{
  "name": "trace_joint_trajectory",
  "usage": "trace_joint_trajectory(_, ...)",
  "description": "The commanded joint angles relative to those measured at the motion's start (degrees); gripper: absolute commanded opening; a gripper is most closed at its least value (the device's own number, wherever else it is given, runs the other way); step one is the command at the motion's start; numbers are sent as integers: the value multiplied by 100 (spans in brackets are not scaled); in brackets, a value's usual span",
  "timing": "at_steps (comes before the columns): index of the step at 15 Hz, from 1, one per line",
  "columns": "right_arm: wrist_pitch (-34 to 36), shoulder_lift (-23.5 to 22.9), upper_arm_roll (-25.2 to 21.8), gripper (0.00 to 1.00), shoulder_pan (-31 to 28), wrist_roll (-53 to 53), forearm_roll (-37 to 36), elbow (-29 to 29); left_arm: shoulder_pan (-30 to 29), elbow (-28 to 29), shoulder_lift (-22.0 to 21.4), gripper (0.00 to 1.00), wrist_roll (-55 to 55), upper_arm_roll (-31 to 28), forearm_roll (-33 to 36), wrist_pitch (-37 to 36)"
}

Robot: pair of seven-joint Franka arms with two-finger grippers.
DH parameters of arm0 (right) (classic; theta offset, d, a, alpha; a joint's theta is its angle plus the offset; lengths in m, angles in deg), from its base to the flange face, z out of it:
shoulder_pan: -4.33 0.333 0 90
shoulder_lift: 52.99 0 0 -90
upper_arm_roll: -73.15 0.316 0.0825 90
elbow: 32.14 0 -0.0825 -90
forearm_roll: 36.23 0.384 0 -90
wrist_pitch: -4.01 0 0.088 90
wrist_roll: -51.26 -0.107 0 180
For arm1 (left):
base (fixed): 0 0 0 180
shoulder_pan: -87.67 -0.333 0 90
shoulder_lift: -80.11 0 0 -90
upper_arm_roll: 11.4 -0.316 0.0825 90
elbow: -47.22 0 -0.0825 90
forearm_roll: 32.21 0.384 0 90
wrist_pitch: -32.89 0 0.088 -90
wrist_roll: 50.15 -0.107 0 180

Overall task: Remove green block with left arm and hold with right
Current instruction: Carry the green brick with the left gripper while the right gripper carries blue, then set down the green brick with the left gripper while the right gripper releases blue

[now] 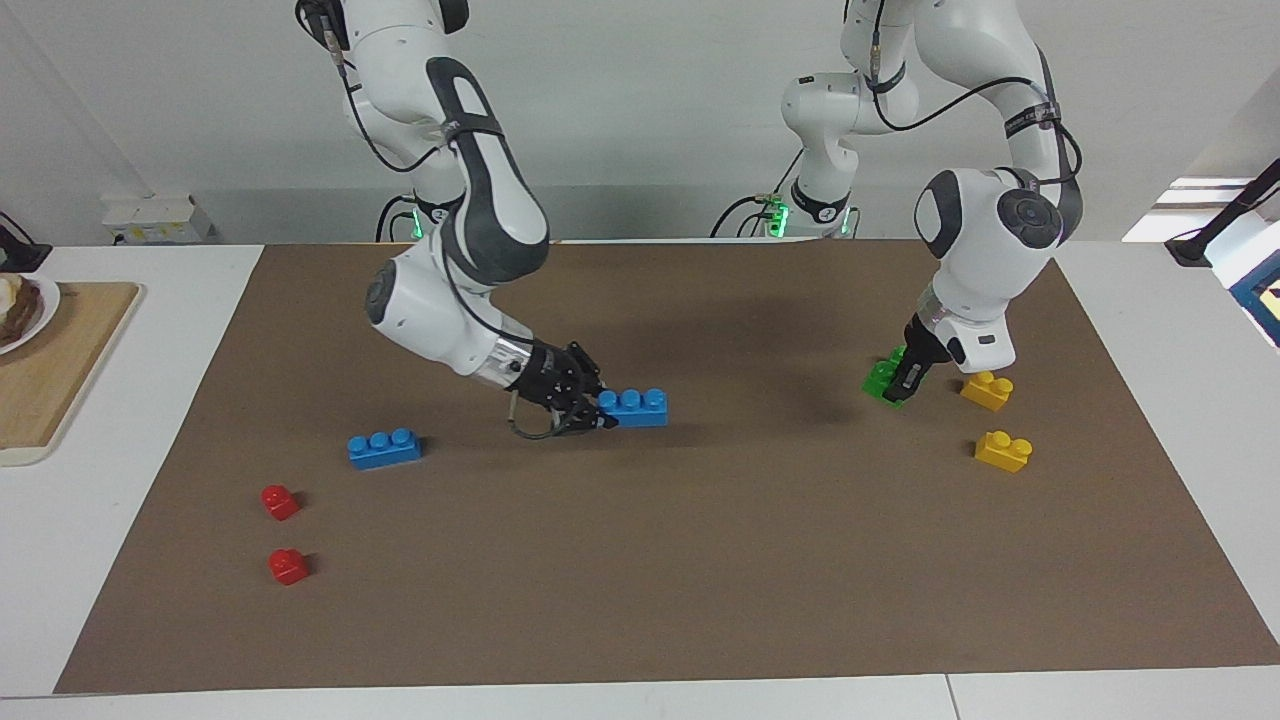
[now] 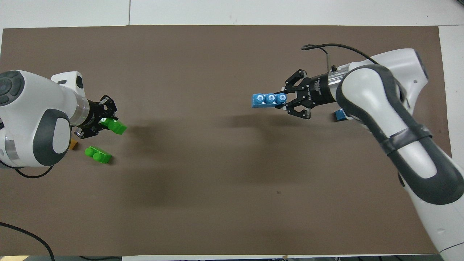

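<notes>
The left pincer (image 1: pixel 905 380), at the right of the facing view, is closed on the green block (image 2: pixel 115 126), now apart from the blue brick (image 1: pixel 634 407), which the right pincer (image 1: pixel 598 412) grips mid-frame. The removal looks done.

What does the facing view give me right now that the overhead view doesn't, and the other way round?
Facing view only: two red bricks, both yellow bricks in full, and the whole loose blue brick.
Overhead view only: the second green block lying apart on the mat.
Both: the left gripper shut on a green block, the right gripper shut on a blue three-stud brick.
</notes>
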Motion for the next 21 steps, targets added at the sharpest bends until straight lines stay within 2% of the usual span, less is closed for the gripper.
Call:
trace_joint_trajectory(1,435,49,119,0,-683,564,-582,-83,-238,221,23,0,-531,38,-39,276)
trace_joint_trajectory(2,619,6,119,0,-981,818,-698,-21,-247,266,41,0,-611,38,-39,381)
trace_joint_trajectory(4,1085,-239,119,0,-1360,1109,-961,460,-247,336,181,0,-611,38,-39,688)
trace_joint_trajectory(6,1332,-460,128,0,-1598,1136,-1234,830,-247,293,339,0,-603,38,-39,882)
trace_joint_trajectory(8,1281,-539,128,0,-1617,1276,-1253,937,-255,205,479,0,-603,38,-30,1075)
trace_joint_trajectory(10,992,-557,128,0,-1512,1426,-1244,771,-238,56,726,0,-585,38,-12,1182)
trace_joint_trajectory(12,719,-531,172,0,-1494,1488,-1209,534,-247,46,735,0,-629,38,84,1173)
trace_joint_trajectory(14,639,-531,172,0,-1336,1453,-1165,533,-299,11,753,0,-690,38,365,1138)
trace_joint_trajectory(21,148,-452,172,0,-1371,1541,-1156,-72,-396,64,928,0,-892,47,418,1348)
